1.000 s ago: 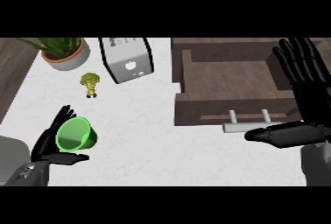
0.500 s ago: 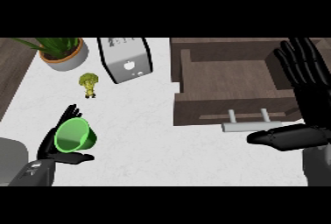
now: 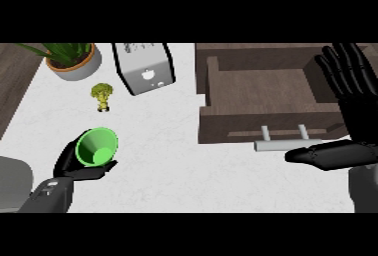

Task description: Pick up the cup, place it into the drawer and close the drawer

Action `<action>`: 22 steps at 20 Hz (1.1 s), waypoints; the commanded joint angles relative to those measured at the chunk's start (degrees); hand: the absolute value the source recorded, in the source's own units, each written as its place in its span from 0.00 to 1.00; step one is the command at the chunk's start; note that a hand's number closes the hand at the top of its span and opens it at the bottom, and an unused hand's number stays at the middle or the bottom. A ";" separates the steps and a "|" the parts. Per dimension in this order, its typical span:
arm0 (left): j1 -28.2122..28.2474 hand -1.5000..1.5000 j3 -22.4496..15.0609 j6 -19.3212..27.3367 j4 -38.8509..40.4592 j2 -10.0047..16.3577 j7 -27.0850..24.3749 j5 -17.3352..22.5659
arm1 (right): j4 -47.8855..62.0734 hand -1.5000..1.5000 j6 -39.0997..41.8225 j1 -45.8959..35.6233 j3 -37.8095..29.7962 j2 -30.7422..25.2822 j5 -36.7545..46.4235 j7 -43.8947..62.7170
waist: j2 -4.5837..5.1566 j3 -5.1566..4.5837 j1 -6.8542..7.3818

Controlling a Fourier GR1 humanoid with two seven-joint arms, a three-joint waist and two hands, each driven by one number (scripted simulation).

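Note:
In the head view a green cup (image 3: 96, 148) is tipped with its mouth facing me, at the lower left of the white counter (image 3: 170, 165). My left hand (image 3: 80, 170) curls round it from below and behind. An open dark wooden drawer (image 3: 269, 92) juts out at the upper right, with a grey bar handle (image 3: 284, 144) on its front. My right hand (image 3: 347, 100) rests open at the right edge, fingers up, its thumb stretched leftward beside the handle.
A potted plant (image 3: 72, 60) stands at the back left. Next to it a white slanted appliance (image 3: 145, 67) leans on the counter. A small yellow-green broccoli-like item (image 3: 102, 95) lies between plant and cup. A grey rounded object (image 3: 13, 182) sits at the lower left edge.
The cup has shifted slightly with my left hand, whose fingers have closed further round it. My right hand has stayed still.

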 commanded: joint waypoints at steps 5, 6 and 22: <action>-0.60 1.00 2.78 8.27 -3.21 -1.36 -13.96 0.94 | -0.77 0.00 0.54 1.69 -0.50 -0.03 -0.62 -0.52 | -0.20 0.11 0.04; 0.93 1.00 2.67 3.17 -2.86 -2.66 -15.84 1.63 | 0.52 0.00 2.06 1.25 -2.51 -1.63 -2.73 -0.44 | -0.14 0.10 0.13; -10.82 1.00 4.51 13.82 -15.51 -12.29 -2.39 7.12 | -3.89 0.00 0.02 2.99 -1.22 -0.63 -0.74 2.31 | -1.15 0.40 1.72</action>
